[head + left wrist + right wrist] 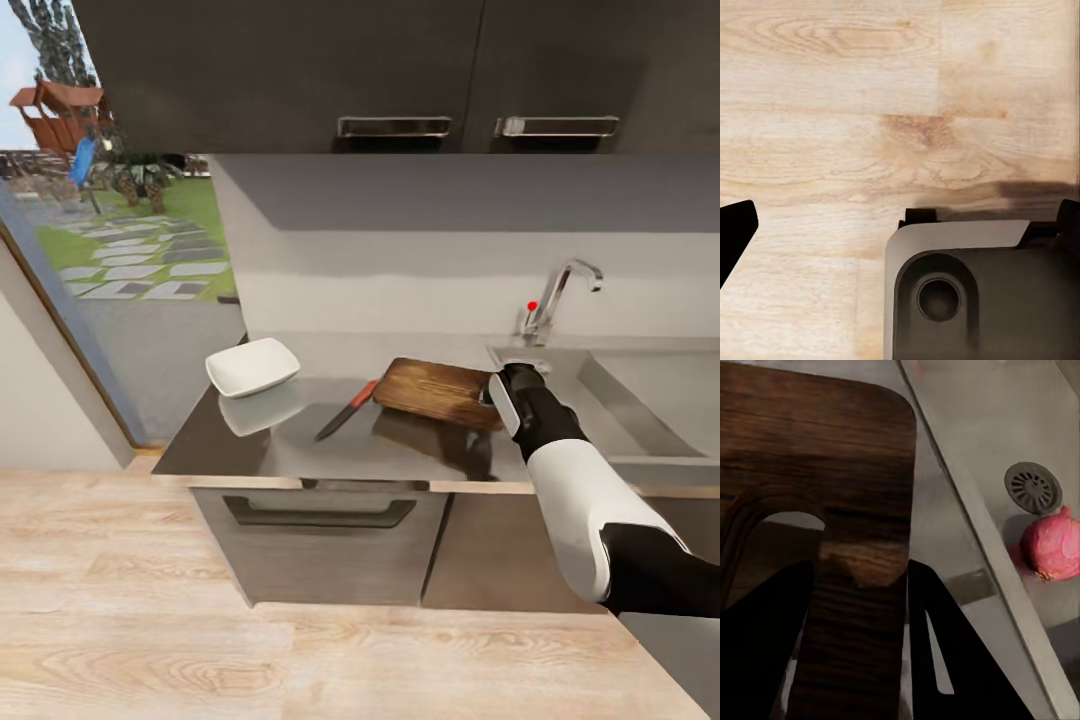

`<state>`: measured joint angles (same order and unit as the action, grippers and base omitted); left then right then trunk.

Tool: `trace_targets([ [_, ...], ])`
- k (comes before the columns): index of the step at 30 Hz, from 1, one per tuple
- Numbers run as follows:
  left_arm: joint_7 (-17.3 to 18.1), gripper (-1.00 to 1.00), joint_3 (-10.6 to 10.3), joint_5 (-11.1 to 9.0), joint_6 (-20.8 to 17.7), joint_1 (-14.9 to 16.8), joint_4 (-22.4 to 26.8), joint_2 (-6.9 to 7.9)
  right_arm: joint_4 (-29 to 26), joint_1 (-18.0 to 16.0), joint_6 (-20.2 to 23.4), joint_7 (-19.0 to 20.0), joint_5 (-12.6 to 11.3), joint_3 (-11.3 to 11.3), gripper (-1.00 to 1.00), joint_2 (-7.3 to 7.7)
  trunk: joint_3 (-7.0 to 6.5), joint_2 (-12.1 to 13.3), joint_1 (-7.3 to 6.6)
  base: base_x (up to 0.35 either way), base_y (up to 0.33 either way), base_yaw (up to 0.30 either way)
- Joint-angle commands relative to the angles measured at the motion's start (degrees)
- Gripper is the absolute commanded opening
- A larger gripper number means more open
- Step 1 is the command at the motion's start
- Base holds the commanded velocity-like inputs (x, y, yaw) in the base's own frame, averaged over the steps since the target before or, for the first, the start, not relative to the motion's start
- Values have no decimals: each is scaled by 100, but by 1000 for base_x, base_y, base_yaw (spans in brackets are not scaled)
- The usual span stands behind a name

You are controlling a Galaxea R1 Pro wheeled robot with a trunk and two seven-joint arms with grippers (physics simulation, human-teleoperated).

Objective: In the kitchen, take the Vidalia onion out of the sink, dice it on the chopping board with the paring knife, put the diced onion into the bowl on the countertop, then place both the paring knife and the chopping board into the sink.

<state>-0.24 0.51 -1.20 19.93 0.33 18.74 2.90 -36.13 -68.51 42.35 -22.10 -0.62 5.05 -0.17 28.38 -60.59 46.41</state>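
My forearm (pixel 575 500), at the lower right of the head view, is white with black joints. The chopping board (pixel 440 392) at centre is dark brown with streaked grain. Left of it the paring knife (pixel 347 410) has a red-orange handle and dark blade; the bowl (pixel 252 366) is glossy white. The countertop (pixel 300 450) is reflective grey, the floor (pixel 870 112) pale wood-grained. In the grey sink (pixel 1020 420) an onion (pixel 1054 545) is pinkish red.

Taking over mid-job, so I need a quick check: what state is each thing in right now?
chopping board: lifted at the sink end, tilted, handle bar between the right gripper fingers.
paring knife: flat on the countertop, beside the board.
bowl: empty, upright.
onion: whole, in the sink by the drain.
left gripper: open over the floor.
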Motion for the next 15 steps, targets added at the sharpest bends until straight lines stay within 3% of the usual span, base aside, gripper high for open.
trace_targets([
  [1,-2,100,3,-12,18,2,-2,0,-8,-4,28,127,28,7,-100,1,5,-3,2,136,-107,0],
  [3,-2,100,2,-12,19,2,-2,0,-8,-4,40,378,45,5,-100,5,5,-3,2,72,-56,0],
  [11,-2,100,2,-12,19,2,-2,0,-8,-4,102,760,70,-24,-100,8,5,-3,2,16,-12,0],
  [13,-2,100,2,-12,20,2,-2,0,-8,-4,105,901,74,-101,-100,11,5,-3,2,2,-1,0],
  [15,-2,100,2,-12,20,2,-4,0,-8,-4,106,1265,88,-402,-100,33,5,-3,2,0,0,0],
])
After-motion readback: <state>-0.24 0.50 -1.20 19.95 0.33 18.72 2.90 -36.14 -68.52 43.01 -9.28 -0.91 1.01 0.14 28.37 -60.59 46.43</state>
